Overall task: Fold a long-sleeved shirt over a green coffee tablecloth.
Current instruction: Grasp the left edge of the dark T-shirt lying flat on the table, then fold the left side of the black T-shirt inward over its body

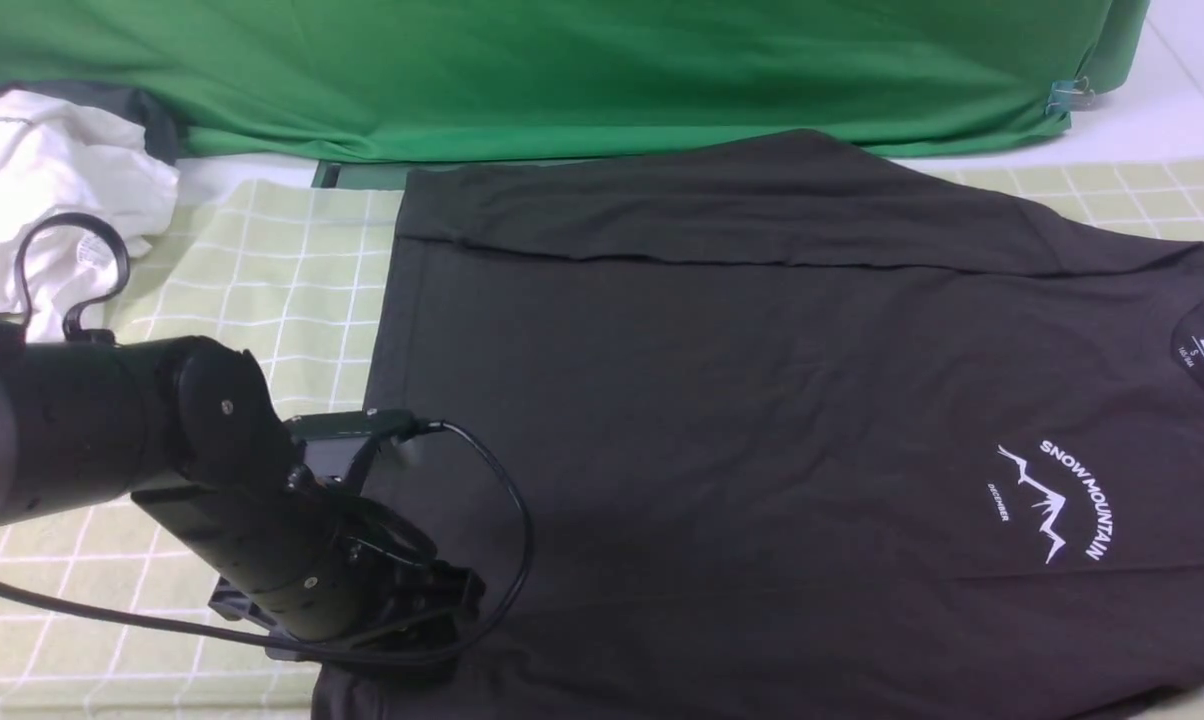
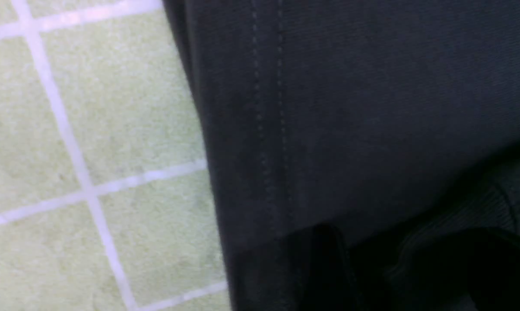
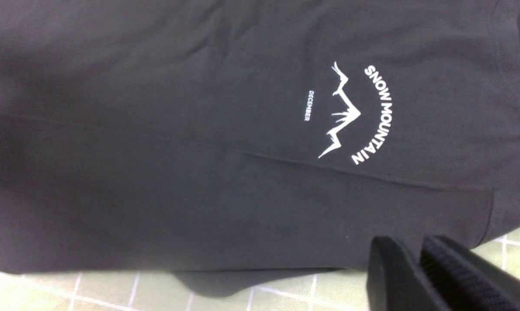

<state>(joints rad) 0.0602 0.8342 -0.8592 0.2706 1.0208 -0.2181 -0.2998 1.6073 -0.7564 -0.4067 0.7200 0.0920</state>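
Right pincer (image 3: 409,248) barely apart, empty, near shirt (image 3: 199,172) edge; left pincer (image 1: 442,600) cannot tell

The black long-sleeved shirt (image 1: 762,400) is matt, fine-knit cloth. The pale yellow-green grid-lined tablecloth (image 1: 262,280) looks fuzzy, towel-like. The vivid green backdrop fabric (image 1: 562,70) is smooth, faintly sheeny.

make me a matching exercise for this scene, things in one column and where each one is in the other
Things:
1. long-sleeved shirt
2. white garment
3. plain green fabric
4. left hand

Places:
a. crumpled at the far left
b. at the shirt's near left corner
c. spread on the green coffee tablecloth, logo to the right
d. draped along the far side

Pairs: 1-c, 2-a, 3-d, 4-b
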